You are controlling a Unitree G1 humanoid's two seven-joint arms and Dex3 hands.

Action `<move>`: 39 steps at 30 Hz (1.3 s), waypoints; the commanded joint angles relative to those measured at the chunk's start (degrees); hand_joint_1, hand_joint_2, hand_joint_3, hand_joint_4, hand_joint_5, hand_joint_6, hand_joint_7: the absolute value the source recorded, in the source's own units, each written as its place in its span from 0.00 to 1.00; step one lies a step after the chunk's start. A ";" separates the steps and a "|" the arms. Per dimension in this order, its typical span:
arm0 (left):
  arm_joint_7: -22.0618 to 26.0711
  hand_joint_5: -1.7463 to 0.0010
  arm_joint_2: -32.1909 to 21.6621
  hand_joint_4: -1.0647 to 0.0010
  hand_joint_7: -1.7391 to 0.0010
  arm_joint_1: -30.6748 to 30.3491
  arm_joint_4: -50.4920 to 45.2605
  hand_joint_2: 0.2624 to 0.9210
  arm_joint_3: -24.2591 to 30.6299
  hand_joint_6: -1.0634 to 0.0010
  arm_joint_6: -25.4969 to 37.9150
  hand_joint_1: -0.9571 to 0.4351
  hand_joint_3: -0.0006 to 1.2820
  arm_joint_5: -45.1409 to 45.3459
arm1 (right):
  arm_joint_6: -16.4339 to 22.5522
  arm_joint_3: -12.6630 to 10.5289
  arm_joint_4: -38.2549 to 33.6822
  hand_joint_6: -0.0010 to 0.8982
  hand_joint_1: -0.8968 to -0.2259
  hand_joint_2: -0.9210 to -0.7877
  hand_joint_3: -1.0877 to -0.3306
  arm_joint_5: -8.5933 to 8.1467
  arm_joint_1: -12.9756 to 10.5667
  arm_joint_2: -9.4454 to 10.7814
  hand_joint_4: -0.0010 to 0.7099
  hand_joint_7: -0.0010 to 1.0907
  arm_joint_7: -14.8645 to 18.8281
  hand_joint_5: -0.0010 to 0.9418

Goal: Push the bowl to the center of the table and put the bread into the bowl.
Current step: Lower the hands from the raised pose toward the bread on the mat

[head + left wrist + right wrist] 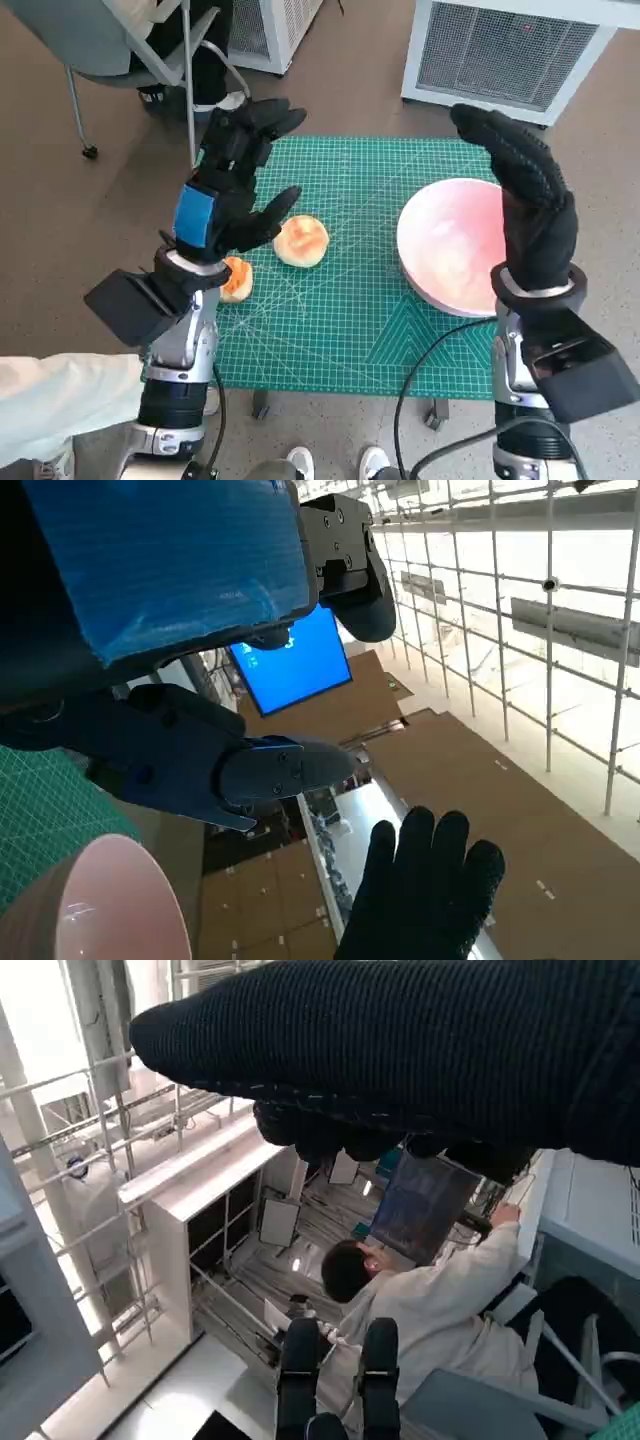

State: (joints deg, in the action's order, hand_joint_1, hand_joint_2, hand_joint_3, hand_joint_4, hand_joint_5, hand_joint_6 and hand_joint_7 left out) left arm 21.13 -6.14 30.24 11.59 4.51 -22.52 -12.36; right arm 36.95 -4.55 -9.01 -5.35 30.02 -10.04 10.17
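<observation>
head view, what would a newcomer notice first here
The big pink bowl stands out, sitting at the right edge of the green cutting mat with the gloved right robot hand raised beside it, fingers together. On the mat's left part lies a round bread roll, with the blue-taped left robot hand hovering open just beside it. A second bread piece sits at the mat's left edge, partly hidden by that wrist.
</observation>
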 commanded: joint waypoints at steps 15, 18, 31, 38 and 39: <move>-0.19 0.55 -0.10 1.00 0.44 -1.04 -1.89 0.97 0.40 1.00 0.15 0.42 0.33 -0.87 | 6.38 -10.63 -12.03 0.10 0.51 0.00 0.50 -4.39 -3.04 -6.55 0.44 0.51 -0.09 0.01; -0.24 0.55 -0.10 1.00 0.44 -1.25 -2.13 0.97 0.53 1.00 0.28 0.42 0.33 -0.93 | 8.35 -13.15 -17.01 0.11 0.51 0.00 0.49 -3.43 -2.49 -6.91 0.44 0.49 -2.67 0.00; -0.67 0.55 0.52 1.00 0.44 -1.74 -1.78 0.97 0.88 1.00 0.00 0.42 0.34 -0.97 | 11.45 -18.04 -43.59 0.08 0.54 0.00 0.41 -2.62 2.61 -10.90 0.40 0.47 -9.36 0.00; -0.95 0.55 0.57 1.00 0.44 -2.03 -2.19 0.96 0.93 1.00 0.39 0.42 0.35 -1.21 | 10.17 -18.38 -55.19 0.10 0.60 0.00 0.40 -2.60 4.49 -12.20 0.39 0.43 -11.37 0.00; -0.96 0.55 0.56 1.00 0.44 -2.06 -2.26 0.96 0.95 1.00 0.45 0.42 0.35 -1.27 | 9.93 -18.26 -56.23 0.11 0.60 0.00 0.40 -2.53 4.66 -12.29 0.39 0.42 -11.60 0.00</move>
State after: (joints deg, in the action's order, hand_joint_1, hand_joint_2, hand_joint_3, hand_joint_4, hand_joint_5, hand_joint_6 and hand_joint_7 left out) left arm 20.45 -5.76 28.82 10.12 5.19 -22.49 -12.52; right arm 48.49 -22.69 -60.96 -8.53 34.89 -22.31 -0.18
